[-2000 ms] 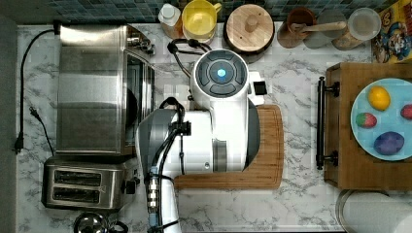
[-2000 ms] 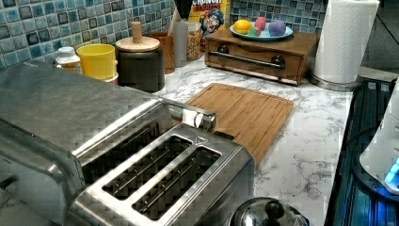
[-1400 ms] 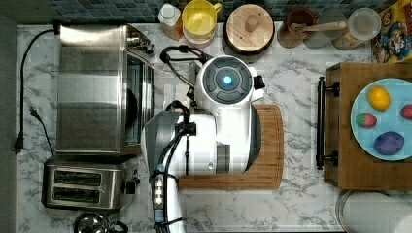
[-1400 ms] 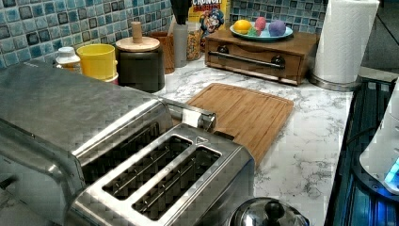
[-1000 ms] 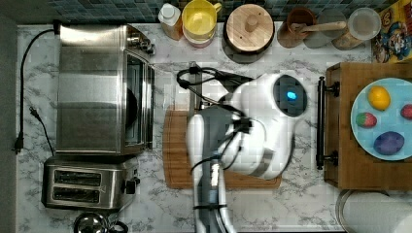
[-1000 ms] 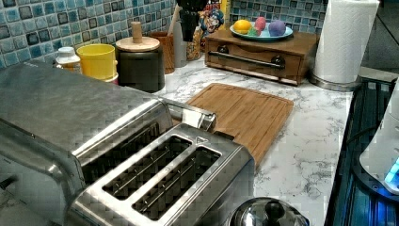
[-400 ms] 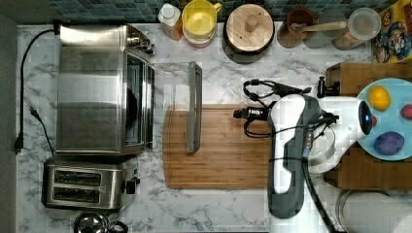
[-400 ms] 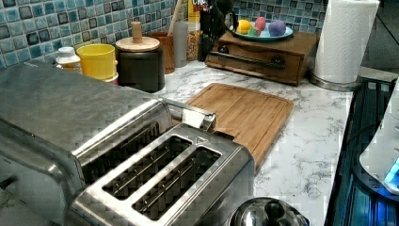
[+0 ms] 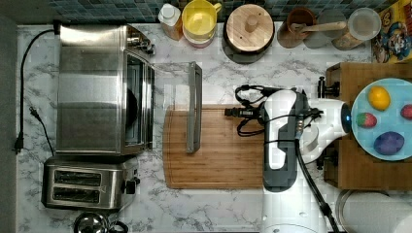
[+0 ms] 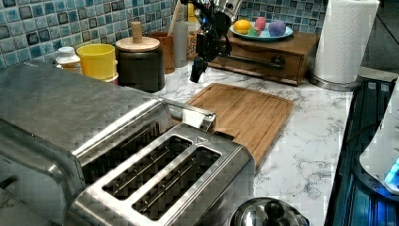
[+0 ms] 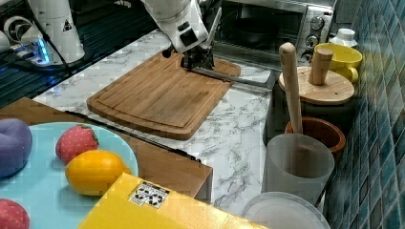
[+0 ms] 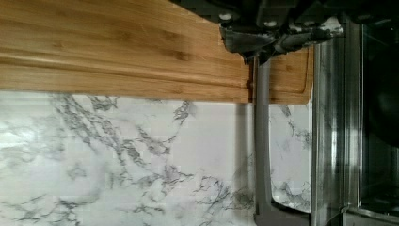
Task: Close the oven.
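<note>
Oven (image 9: 104,90) door (image 9: 175,104) dropped flat, bar handle (image 9: 193,107) over cutting board (image 9: 218,150), hand (image 10: 197,69) nearby, grip unreadable.

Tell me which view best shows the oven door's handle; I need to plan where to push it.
The top view: the handle shows end to end, lying over the cutting board with the glass door folded flat. The right view shows it partly behind the arm, the wrist view one stretch, and the left view just an end past the toaster.
</note>
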### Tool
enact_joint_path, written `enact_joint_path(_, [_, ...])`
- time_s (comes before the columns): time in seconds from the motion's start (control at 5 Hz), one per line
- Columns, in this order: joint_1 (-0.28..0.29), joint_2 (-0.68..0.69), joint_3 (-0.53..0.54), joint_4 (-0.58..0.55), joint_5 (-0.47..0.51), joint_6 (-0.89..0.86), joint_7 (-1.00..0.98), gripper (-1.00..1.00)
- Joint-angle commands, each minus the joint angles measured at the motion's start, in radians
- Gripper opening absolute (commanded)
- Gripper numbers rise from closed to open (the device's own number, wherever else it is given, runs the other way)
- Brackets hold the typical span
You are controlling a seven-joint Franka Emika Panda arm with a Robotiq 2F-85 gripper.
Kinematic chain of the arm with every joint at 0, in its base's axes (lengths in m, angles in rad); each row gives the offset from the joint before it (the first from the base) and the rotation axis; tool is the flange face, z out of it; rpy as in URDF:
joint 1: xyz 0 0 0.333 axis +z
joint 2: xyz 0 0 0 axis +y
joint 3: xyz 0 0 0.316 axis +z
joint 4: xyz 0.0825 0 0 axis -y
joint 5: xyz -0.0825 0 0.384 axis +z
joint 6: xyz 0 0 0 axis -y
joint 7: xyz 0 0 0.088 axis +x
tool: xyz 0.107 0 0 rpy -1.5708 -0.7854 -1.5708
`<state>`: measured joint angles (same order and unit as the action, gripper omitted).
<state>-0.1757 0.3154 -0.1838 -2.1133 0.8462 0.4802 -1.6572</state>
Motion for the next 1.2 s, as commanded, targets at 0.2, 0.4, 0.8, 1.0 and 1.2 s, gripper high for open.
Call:
enact_joint_path(0.2, [0.075, 0.016, 0.092, 0.100, -0.025, -0.021, -0.004, -1.00])
enact_joint_path(0.4, [0.104, 0.084, 0.103, 0.112, -0.095, 0.018, 0.075, -1.00])
enact_joint_path(0.8, [0.109, 0.072, 0.095, 0.097, -0.008, 0.035, 0.093, -1.00])
enact_joint_path(1.0, [0.053, 0.009, 0.144, 0.028, 0.092, 0.109, 0.072, -1.00])
enact_joint_path(1.2, [0.083, 0.040, 0.109, 0.055, 0.106, 0.082, 0.087, -1.00])
